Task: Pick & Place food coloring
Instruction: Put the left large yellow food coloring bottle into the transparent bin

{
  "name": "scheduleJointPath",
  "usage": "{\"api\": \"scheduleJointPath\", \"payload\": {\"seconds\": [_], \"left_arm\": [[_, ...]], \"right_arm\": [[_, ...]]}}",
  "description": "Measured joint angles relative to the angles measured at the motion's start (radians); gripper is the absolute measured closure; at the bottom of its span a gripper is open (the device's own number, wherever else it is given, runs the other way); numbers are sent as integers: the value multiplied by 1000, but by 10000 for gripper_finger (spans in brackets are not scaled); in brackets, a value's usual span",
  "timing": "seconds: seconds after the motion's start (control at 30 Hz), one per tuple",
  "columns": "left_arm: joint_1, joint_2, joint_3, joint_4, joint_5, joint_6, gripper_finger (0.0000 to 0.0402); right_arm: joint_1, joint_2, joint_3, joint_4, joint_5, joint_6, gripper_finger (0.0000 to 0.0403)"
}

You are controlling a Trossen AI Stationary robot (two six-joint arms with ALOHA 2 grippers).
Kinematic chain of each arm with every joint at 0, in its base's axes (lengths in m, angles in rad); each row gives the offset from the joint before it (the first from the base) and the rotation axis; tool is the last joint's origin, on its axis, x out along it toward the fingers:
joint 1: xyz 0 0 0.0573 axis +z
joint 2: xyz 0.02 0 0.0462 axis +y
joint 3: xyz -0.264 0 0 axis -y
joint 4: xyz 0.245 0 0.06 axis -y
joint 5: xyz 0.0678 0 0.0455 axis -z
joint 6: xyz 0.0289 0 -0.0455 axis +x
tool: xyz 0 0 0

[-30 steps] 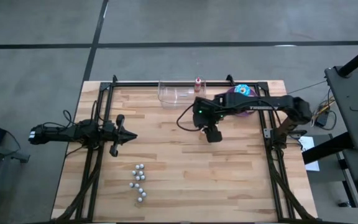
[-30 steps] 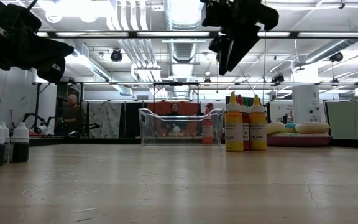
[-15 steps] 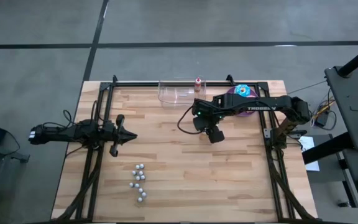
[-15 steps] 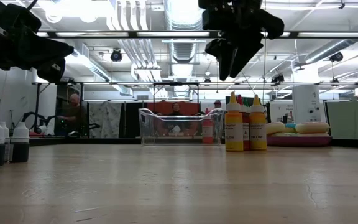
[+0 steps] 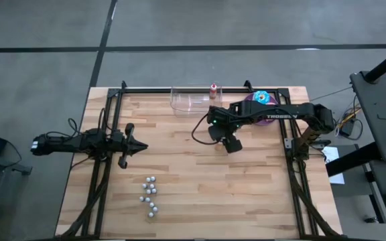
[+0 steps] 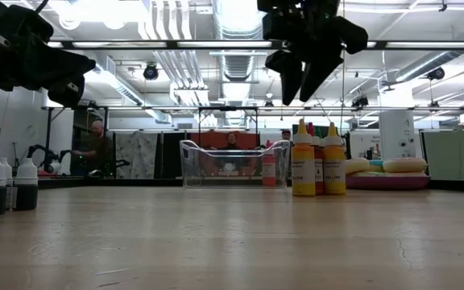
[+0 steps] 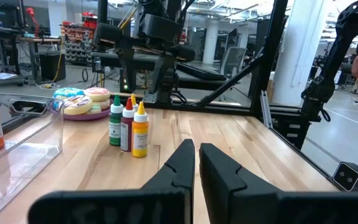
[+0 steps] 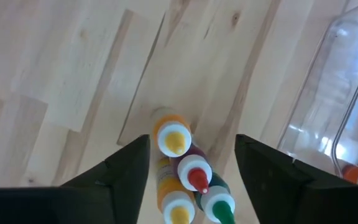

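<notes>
Food coloring cluster, front bottle label "YELLOW", right end effector open above

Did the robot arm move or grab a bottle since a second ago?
The right gripper only shifted slightly above the food coloring, open, holding nothing. The bottles, the clear bin and the left gripper stayed put.

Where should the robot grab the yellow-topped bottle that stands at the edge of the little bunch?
Best from straight above: the right tool hangs open over the upright bottles. Close the fingers on the yellow-capped bottle just below its cap, on its two free sides. Its neighbours, the red-tipped bottle among them, crowd the other side.
</notes>
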Motion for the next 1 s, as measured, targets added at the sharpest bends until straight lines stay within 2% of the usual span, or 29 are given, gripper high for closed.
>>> {"api": "scheduleJointPath", "payload": {"seconds": [0.3,1.0], "left_arm": [[0,0,0,0,0,0,402],[0,0,0,0,0,0,402]], "right_arm": [[2,0,-9,-30,-4,-38,140],[2,59,-35,-13,-6,-92,147]]}}
